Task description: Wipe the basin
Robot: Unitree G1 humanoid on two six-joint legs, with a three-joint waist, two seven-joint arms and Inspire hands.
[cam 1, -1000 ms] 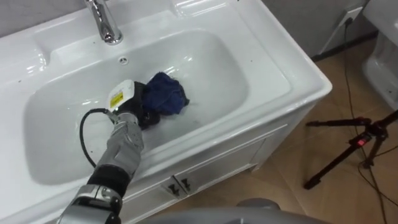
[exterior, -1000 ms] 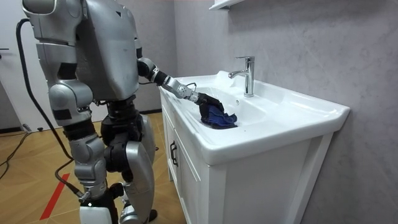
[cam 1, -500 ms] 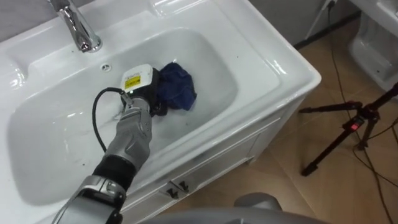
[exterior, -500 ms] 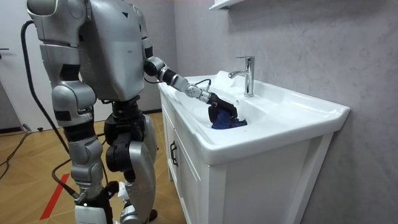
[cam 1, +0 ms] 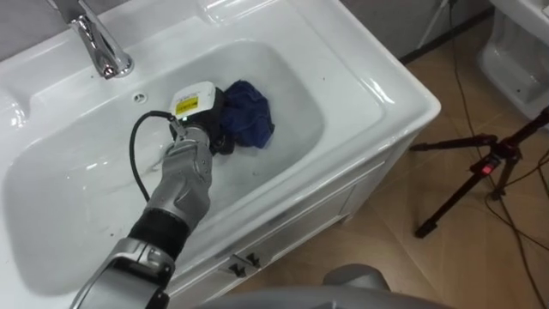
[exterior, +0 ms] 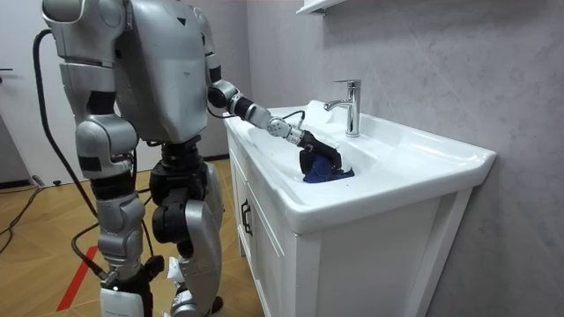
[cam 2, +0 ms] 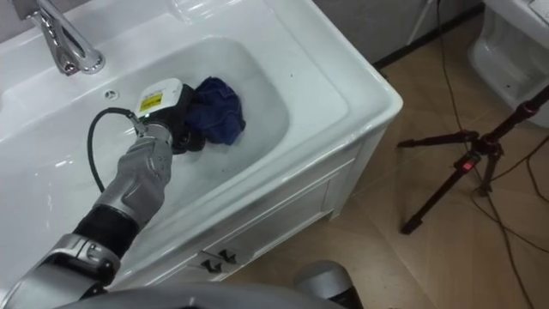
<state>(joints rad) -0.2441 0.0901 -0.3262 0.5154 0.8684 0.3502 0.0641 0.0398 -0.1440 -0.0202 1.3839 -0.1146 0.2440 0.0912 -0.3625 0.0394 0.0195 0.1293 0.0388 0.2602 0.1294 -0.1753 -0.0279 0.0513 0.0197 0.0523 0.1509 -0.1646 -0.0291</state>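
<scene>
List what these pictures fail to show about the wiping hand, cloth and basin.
How the left hand meets the blue cloth: the hand's own back covers the contact in the eye views, and it is too small in the room view.
The basin floor beneath cloth and forearm: covered in the eye views, and the near rim hides it in the room view.
The basin's left end: cut off by the eye views' left edge.

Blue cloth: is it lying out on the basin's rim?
No, the blue cloth sits down inside the basin, right against the left robot hand.
</scene>
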